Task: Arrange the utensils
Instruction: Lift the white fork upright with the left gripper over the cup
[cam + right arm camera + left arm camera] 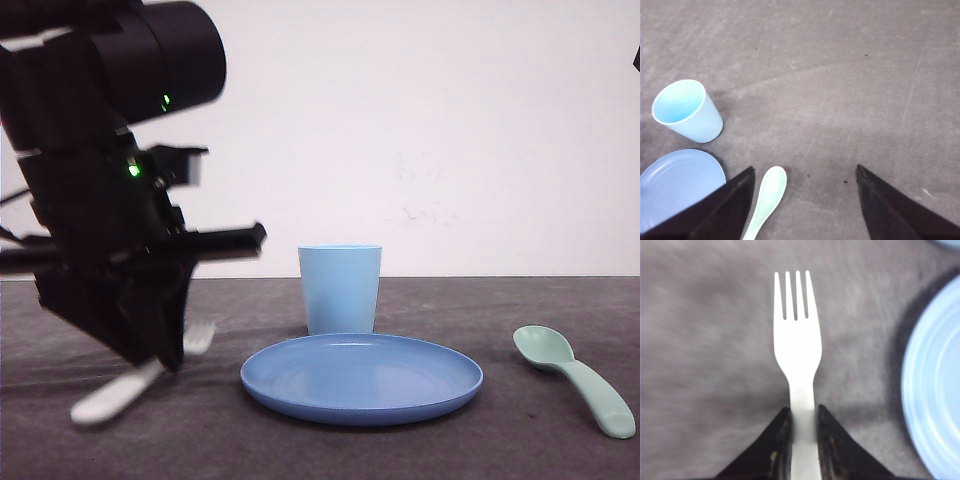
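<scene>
Looking forward over the worktop (300, 450), the left gripper (160, 355) sits low to the left of the plate (362, 378), its fingertips masked by the dark arm, while the fork (120, 390) pokes out blurred on both sides and the spoon (580, 382) lies well to the right of the plate, with the cup (340, 288) just behind it. From the left wrist, the gripper (803, 427) is pinched on the fork (796, 350) handle, tines pointing away beside the plate (935, 385) rim; the step likely goes best if the fork stays level and is set down parallel to the plate, though the handle end is cut off. From the right wrist, the right gripper (802, 200) is spread wide above the worktop, the spoon (767, 197) between its fingers, its handle end cut off, near the plate (677, 182) and cup (687, 112).
</scene>
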`<act>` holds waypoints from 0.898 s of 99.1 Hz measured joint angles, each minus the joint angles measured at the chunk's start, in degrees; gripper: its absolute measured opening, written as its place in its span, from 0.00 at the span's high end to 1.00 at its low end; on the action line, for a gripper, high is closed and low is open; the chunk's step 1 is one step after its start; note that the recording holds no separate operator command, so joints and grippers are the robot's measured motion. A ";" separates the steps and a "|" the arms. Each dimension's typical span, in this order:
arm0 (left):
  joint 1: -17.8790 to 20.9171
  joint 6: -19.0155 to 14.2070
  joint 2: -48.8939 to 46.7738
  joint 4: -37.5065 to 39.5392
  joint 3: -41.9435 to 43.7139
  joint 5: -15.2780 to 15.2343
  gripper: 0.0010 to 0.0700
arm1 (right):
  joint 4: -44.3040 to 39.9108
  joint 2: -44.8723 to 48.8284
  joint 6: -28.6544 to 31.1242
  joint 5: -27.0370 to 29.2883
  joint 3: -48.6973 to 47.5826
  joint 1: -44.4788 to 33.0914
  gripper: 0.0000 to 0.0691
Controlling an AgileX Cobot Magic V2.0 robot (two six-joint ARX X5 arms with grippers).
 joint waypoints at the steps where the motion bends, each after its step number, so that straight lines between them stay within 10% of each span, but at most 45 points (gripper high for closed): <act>1: -0.02 0.02 -0.50 0.04 -0.02 -0.42 0.95 | 0.00 0.00 0.02 0.02 0.00 0.00 0.42; 37: -0.20 8.22 -15.02 25.57 0.00 -4.72 0.95 | 0.02 0.00 0.02 0.37 0.00 0.00 0.42; 62: -0.20 16.44 -9.40 43.91 0.00 -4.76 0.95 | 1.16 0.00 0.02 0.37 0.00 0.00 0.42; 89: -0.22 18.36 2.14 59.21 0.00 -2.23 0.95 | 1.88 0.00 0.00 0.37 0.00 0.00 0.42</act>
